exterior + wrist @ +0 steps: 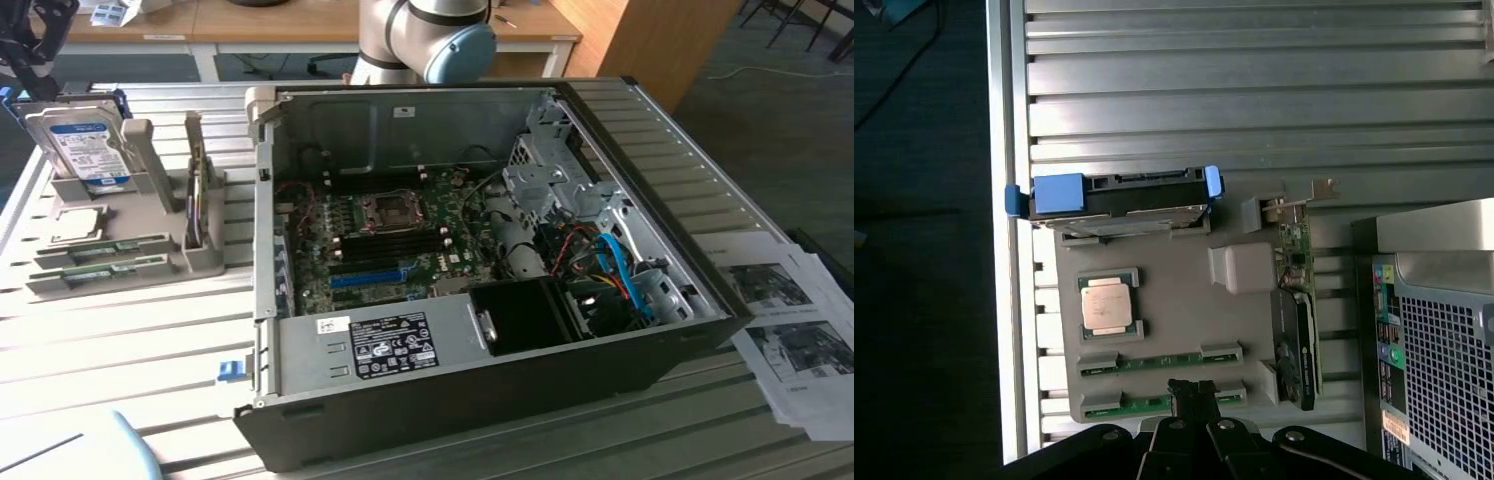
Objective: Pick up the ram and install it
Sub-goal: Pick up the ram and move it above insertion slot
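From here the ram (1159, 357) reads as two thin green board sticks with dark chips, lying side by side in slots of a gray holder tray (1184, 310). My end effector (1194, 390) is clenched on nothing, its tips over the outer stick. The tray sits on a slatted metal counter (120, 340), to the exterior view's left of an open computer case (441, 400). Printed sheets (801, 330) lie on the right, with wooden desks (267, 25) on the far side.

Case (467, 420), opened, motherboard (400, 245) exposed: centred. Hard drive (80, 145), CPU (1109, 305): held in tray (1184, 320), the exterior view's left. Papers (787, 330): laid at its right.
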